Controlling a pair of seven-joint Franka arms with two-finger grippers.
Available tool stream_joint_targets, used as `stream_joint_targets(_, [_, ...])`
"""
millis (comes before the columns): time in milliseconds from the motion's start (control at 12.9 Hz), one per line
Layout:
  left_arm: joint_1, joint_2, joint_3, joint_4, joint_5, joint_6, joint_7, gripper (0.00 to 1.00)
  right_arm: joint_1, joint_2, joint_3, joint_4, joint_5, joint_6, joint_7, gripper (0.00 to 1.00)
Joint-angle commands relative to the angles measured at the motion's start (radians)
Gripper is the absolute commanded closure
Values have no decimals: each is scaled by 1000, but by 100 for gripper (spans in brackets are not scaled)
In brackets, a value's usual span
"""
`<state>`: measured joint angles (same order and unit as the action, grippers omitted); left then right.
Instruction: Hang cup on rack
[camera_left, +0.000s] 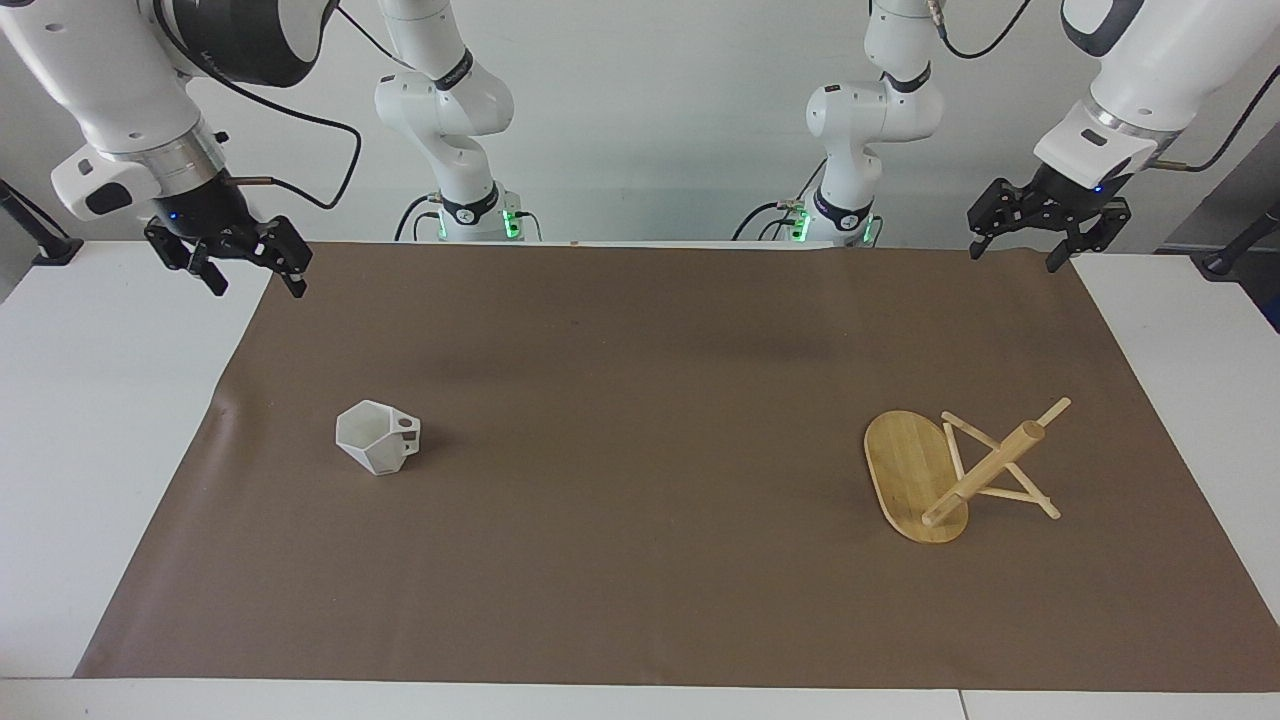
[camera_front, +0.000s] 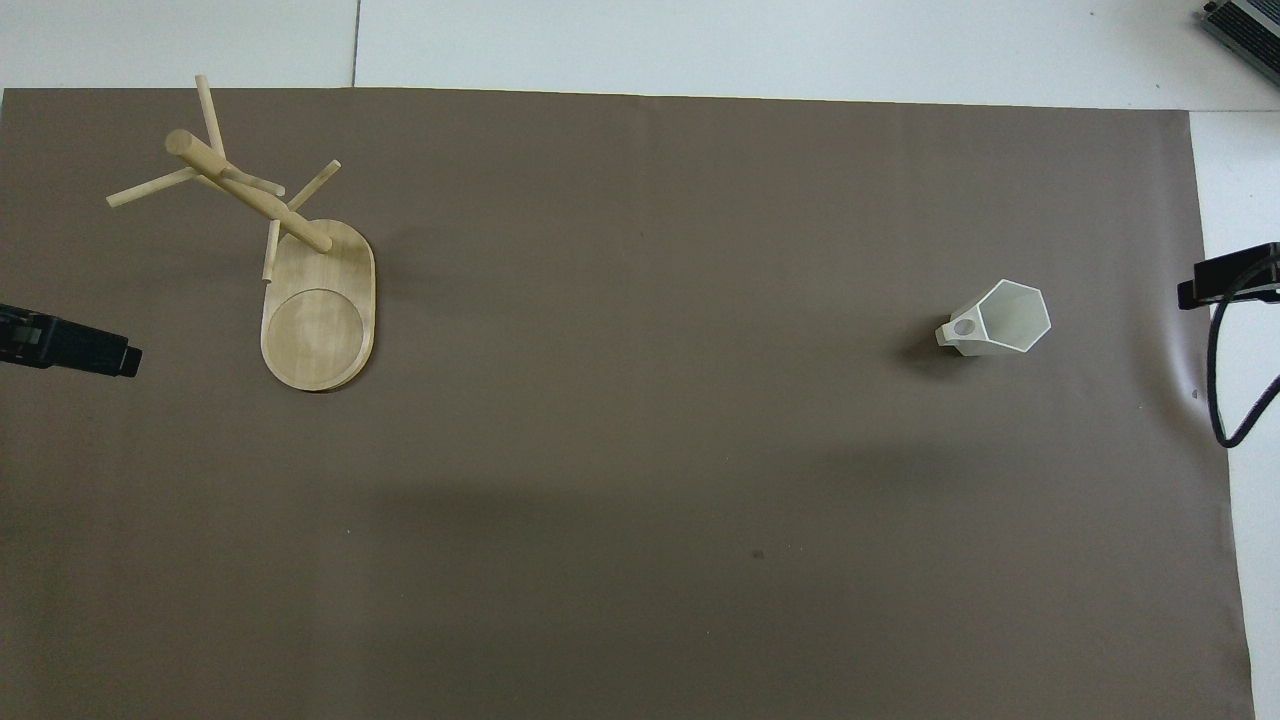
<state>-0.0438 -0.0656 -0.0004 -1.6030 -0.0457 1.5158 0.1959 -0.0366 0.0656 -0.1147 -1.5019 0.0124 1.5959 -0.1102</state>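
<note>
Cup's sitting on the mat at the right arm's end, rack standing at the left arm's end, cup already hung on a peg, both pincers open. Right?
One error: the cup is not hung. The facing view shows it resting on the mat, apart from the rack. The rest holds: the left pincer and the right pincer are open.

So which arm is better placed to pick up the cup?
The right. Its claw hangs open over the cup's end of the table; the left claw waits above the rack's end.
</note>
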Motion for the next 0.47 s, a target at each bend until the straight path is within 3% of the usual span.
stream_joint_targets(0, [1,-26,-1,-31,21,18,13,0,-6,-10,6,-15,-2,4,-20,0])
stream_joint_targets(389, [1,-26,-1,-31,21,18,13,0,-8,-30,6,-90,1,80,-29,0])
